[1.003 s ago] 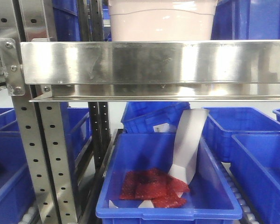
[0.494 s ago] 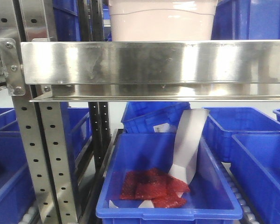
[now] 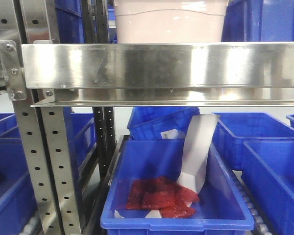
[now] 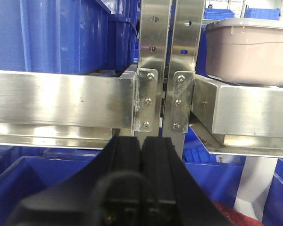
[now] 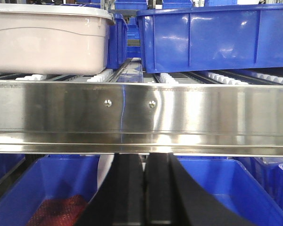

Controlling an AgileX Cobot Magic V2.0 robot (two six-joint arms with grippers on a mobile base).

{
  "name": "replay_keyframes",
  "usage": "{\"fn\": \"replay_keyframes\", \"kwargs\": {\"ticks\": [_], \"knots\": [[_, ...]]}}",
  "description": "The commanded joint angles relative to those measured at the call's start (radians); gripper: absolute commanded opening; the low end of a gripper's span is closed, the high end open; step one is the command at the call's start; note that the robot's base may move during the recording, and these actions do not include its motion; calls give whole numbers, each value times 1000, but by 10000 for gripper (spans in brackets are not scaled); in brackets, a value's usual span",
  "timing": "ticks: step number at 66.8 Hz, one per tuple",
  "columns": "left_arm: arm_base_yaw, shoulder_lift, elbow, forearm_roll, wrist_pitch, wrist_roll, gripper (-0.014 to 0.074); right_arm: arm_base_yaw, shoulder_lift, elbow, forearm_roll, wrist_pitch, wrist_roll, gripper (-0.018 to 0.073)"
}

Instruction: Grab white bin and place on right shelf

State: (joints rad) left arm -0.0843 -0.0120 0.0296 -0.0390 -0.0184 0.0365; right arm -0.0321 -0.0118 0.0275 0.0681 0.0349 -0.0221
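Left gripper [image 4: 141, 146]: black fingers pressed together with nothing between them, held low, its tips in front of the steel rail's lower lip

Right gripper [image 5: 144, 162]: fingers likewise together and empty, tips under the lower lip of the rail directly ahead

White bin [image 5: 47, 40]: above and to the left of the right gripper, above and to the right of the left gripper; it rests on the white rollers behind the rail, base hidden by the rail in the front view [image 3: 170, 22]

Right shelf [image 3: 161, 66]: the rack level straight ahead of both grippers, with a wide shiny front rail bolted to perforated grey uprights [image 4: 153, 70]; the rail keeps bins from sliding off the sloped rollers, so anything placed here must be lifted over it

Blue crate [image 5: 212, 37]: on the same level, above and to the right of the right gripper, just beside the white bin with a narrow gap between

Lower blue crate [image 3: 176, 225]: below both grippers, holding red packets [image 3: 159, 196] and a bent white card [image 3: 198, 152]

Task standing: the bin seems already set on the shelf, neither gripper touching it; judged as the closing stage, both arms clear beneath the rail

Risk: a rising gripper could strike the rail's underside
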Motion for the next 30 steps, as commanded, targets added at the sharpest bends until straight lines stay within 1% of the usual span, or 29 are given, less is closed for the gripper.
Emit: {"fn": "replay_keyframes", "kwargs": {"ticks": [1, 30], "knots": [[-8, -11, -1, 0, -82, 2, -118, 3, -17, 0, -8, -98, -5, 68], [-8, -11, -1, 0, -82, 2, -118, 3, -17, 0, -8, -98, -5, 68]]}}
